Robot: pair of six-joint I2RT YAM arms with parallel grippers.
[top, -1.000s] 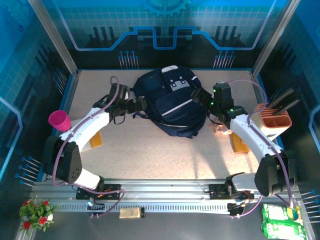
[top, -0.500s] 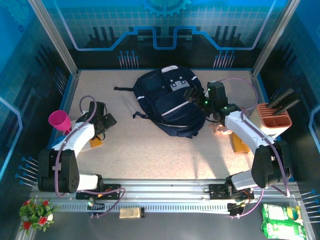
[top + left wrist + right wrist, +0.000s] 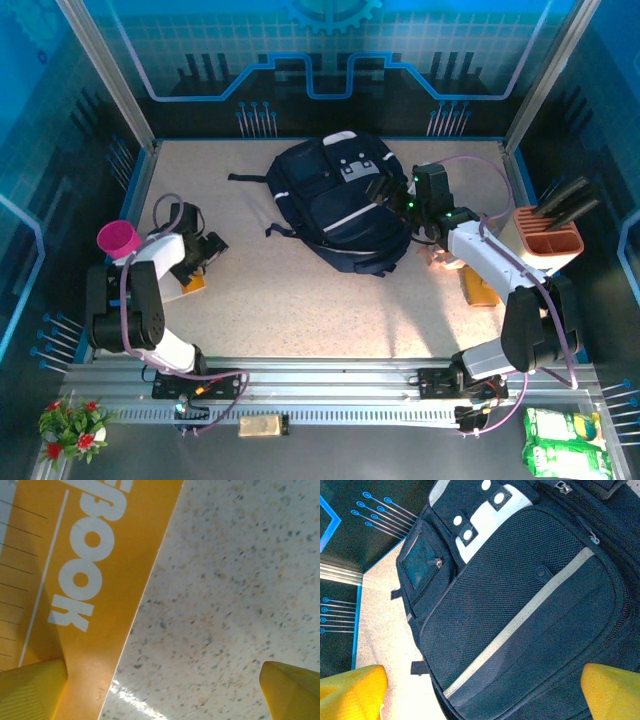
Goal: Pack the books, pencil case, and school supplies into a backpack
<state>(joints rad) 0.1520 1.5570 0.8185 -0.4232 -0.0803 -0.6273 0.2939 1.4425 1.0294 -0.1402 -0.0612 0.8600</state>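
Note:
The dark navy backpack (image 3: 340, 200) lies in the middle of the table, its white patches and pale stripe (image 3: 520, 625) facing up. My right gripper (image 3: 385, 188) hovers open over its right side; the yellow fingertips (image 3: 355, 690) frame the mesh front panel with nothing between them. My left gripper (image 3: 208, 248) is open at the left, just above the table beside a flat orange-yellow notebook (image 3: 85, 570) (image 3: 190, 283); one fingertip (image 3: 30, 690) overlaps its corner. A pinkish-beige piece, apparently the pencil case (image 3: 440, 258), peeks from under the right forearm. The books are in view.
A magenta cup (image 3: 118, 238) stands at the left edge next to the left arm. A salmon-orange and beige holder with black handles (image 3: 548, 240) sits at the right edge, and an orange flat item (image 3: 482, 290) lies near it. Black straps (image 3: 250, 178) trail left of the backpack.
My left arm has pulled back from the backpack's straps to the left side, over the notebook. The right gripper shifted slightly left over the backpack, then held still.

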